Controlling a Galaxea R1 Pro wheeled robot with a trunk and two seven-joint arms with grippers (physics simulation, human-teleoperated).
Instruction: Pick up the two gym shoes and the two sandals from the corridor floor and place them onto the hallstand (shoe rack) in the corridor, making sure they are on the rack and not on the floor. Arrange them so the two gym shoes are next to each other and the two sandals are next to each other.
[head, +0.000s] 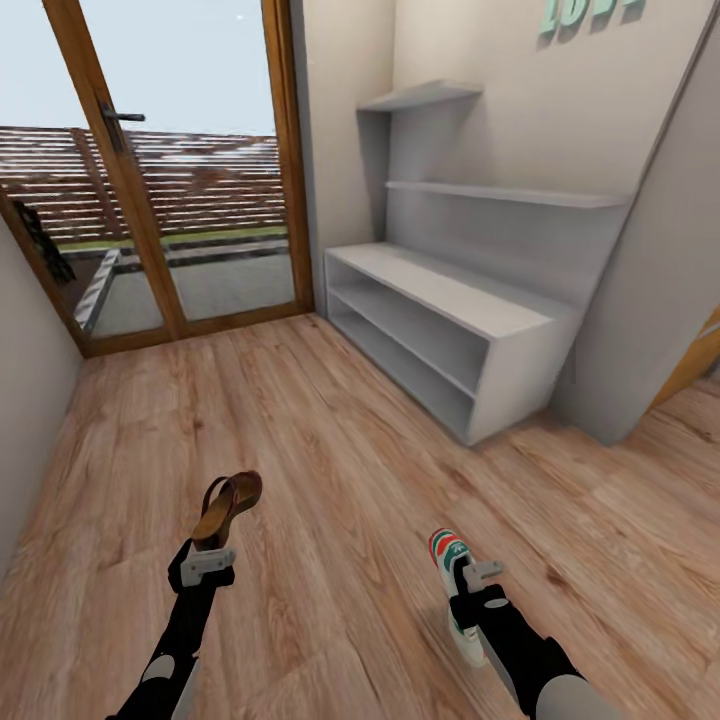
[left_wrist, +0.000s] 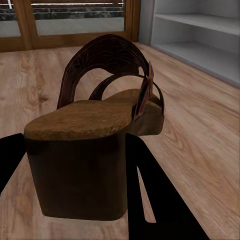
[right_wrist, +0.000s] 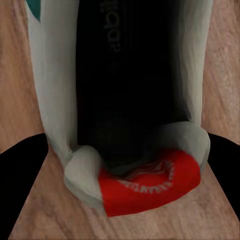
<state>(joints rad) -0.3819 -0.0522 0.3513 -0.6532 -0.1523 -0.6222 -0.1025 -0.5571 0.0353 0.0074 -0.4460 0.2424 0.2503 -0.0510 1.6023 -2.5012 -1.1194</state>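
My left gripper (head: 212, 548) is shut on the heel of a brown sandal (head: 229, 503), held above the corridor floor (head: 330, 470) with its toe pointing away from me. In the left wrist view the sandal (left_wrist: 100, 120) sits between the black fingers (left_wrist: 157, 200). My right gripper (head: 466, 588) is shut on a white gym shoe (head: 450, 553) with teal and red stripes. The right wrist view looks into the gym shoe (right_wrist: 120, 75) from its red heel tab, with fingers (right_wrist: 20, 190) on both sides. The pale grey hallstand (head: 450, 300) stands ahead to the right, its shelves bare.
A glass door in a wooden frame (head: 170, 180) closes the corridor's far end. Walls stand close at left (head: 25, 400) and beyond the hallstand at right (head: 650, 300). Open wood flooring lies between me and the rack, whose low shelves (left_wrist: 200, 30) show in the left wrist view.
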